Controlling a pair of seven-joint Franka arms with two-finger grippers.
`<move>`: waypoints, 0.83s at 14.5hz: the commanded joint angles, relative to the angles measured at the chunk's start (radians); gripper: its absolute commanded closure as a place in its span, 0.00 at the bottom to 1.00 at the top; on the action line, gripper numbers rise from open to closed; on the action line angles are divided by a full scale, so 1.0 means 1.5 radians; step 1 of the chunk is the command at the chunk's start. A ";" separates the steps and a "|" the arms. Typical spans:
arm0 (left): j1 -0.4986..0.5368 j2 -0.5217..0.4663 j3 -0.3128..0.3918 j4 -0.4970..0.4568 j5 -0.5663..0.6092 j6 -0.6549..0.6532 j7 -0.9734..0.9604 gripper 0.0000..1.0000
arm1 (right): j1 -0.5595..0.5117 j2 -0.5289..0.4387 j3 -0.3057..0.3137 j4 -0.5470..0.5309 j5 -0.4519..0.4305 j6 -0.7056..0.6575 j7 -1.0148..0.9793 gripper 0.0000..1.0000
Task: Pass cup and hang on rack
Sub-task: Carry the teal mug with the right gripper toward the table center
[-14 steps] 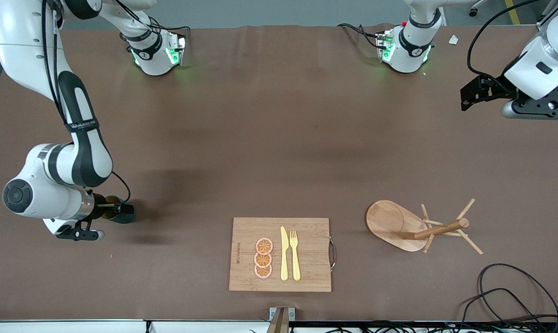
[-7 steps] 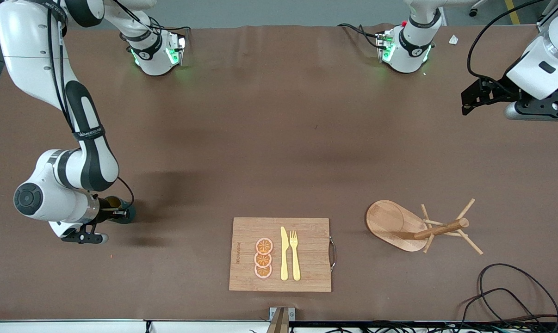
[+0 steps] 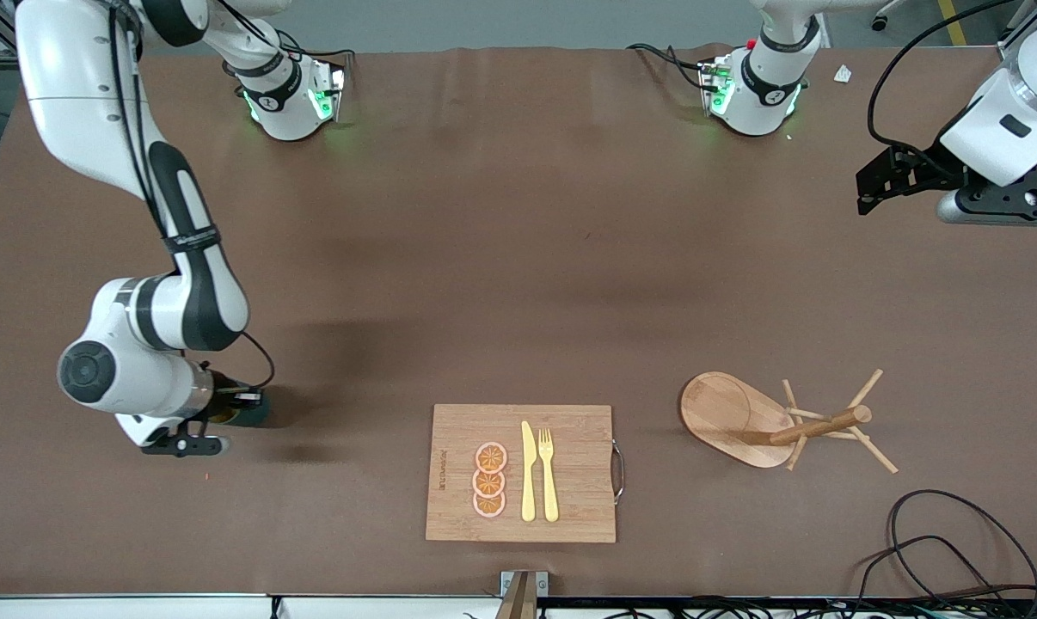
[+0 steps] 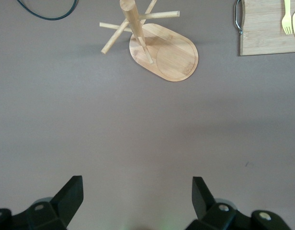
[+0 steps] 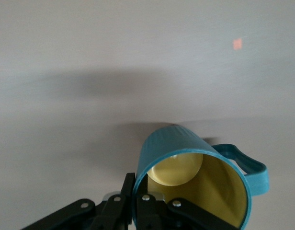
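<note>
The cup (image 5: 195,179) sat toward the right arm's end of the table, its rim pinched between the closed fingers of the right gripper (image 5: 138,199). The rack (image 3: 746,419) stood well apart, beside the board (image 3: 570,473). The left gripper (image 4: 138,199) waited above bare table, jaws apart.

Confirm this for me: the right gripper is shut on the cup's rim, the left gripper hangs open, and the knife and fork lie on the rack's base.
One thing is wrong. The knife and fork lie on the cutting board, not the rack, as the front view shows. The rest holds: the right gripper is shut on the cup at its rim, and the left gripper hangs open.
</note>
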 commanded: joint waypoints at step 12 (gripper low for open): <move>0.004 -0.004 0.005 -0.005 -0.009 -0.002 0.009 0.00 | 0.407 0.071 0.010 0.187 0.059 0.068 0.519 1.00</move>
